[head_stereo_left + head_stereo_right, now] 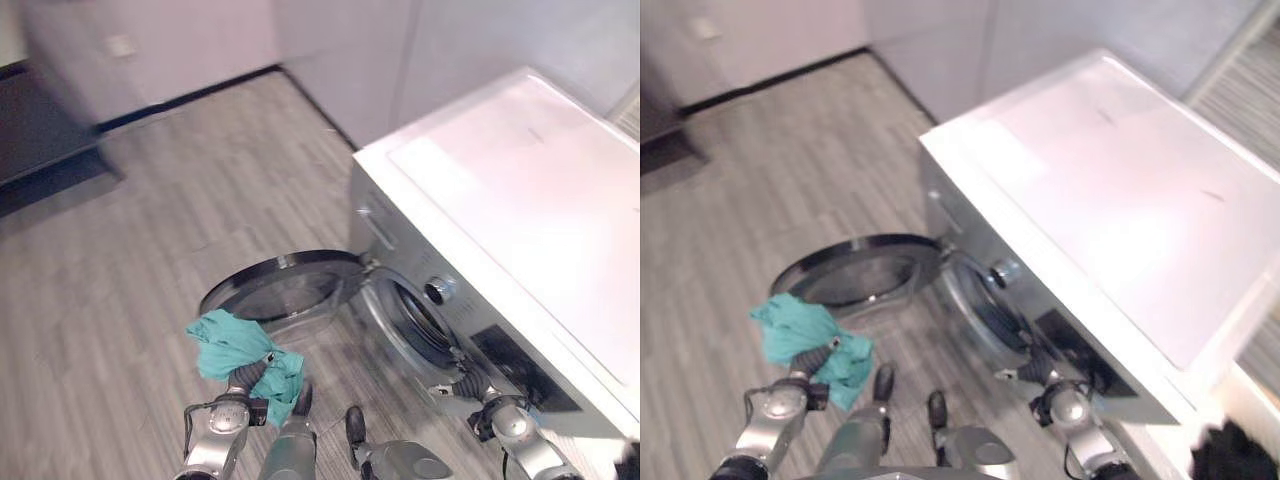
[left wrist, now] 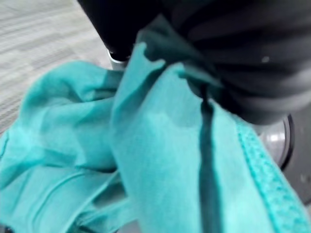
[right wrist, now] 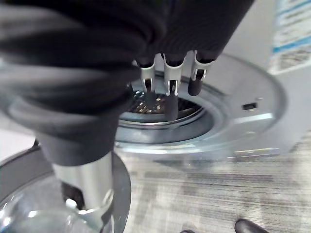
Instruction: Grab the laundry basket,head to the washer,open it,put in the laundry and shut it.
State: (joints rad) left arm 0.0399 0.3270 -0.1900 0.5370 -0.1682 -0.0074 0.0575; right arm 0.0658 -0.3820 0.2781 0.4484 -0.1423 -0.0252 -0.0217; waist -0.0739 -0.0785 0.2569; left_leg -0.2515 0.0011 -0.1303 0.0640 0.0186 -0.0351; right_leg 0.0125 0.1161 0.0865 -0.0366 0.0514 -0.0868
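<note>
step: loading, round glass washer door (image 1: pixel 275 290) swung open | my left hand (image 1: pixel 243 378) clutches the teal cotton garment (image 1: pixel 232 345) beside the door | my right hand (image 3: pixel 170 73), fingers relaxed, empty at the drum mouth (image 3: pixel 160 109) | next: carry the cloth across into the drum

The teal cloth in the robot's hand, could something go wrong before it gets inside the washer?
The teal cloth hangs loose from the left hand, so it might slip to the grey floor or snag on the round glass washer door, which is swung open. The right hand at the drum opening may block the way.
</note>
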